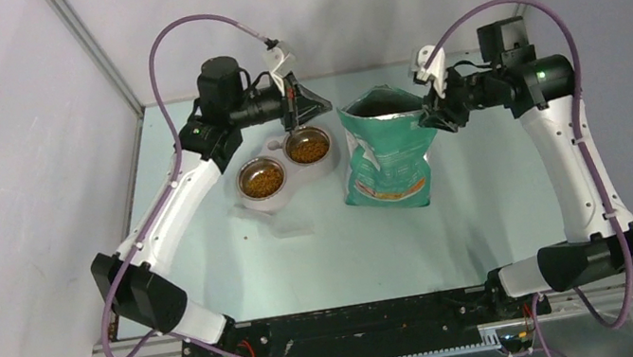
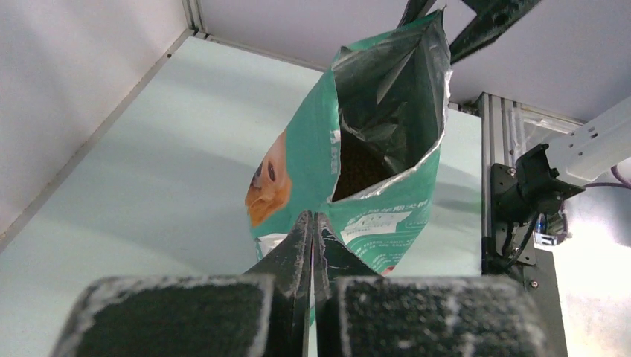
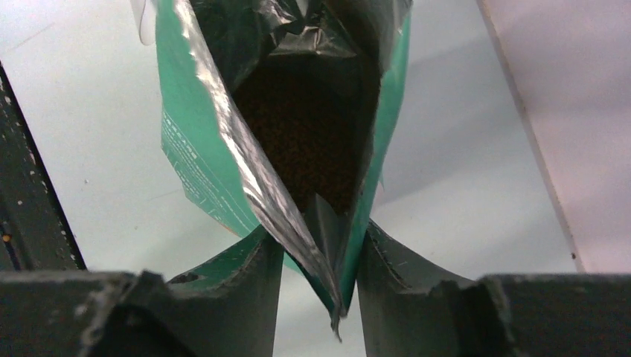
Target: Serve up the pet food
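Observation:
The pet food fills both steel bowls, the near one (image 1: 261,180) and the far one (image 1: 309,148). More kibble shows inside the open teal bag (image 1: 385,153), in the left wrist view (image 2: 357,167) and the right wrist view (image 3: 305,126). My left gripper (image 1: 326,104) hovers above the far bowl and points at the bag. Its jaws (image 2: 312,217) are shut, with nothing visible between them. My right gripper (image 1: 427,120) is at the bag's top right edge. Its fingers (image 3: 320,238) stand either side of the bag's folded side seam, not pressing on it.
The two bowls sit in one pale twin stand (image 1: 252,206) left of the bag. A faint clear plastic thing, likely the scoop (image 1: 289,224), lies on the table in front of the stand. Walls close the table at the back and on both sides.

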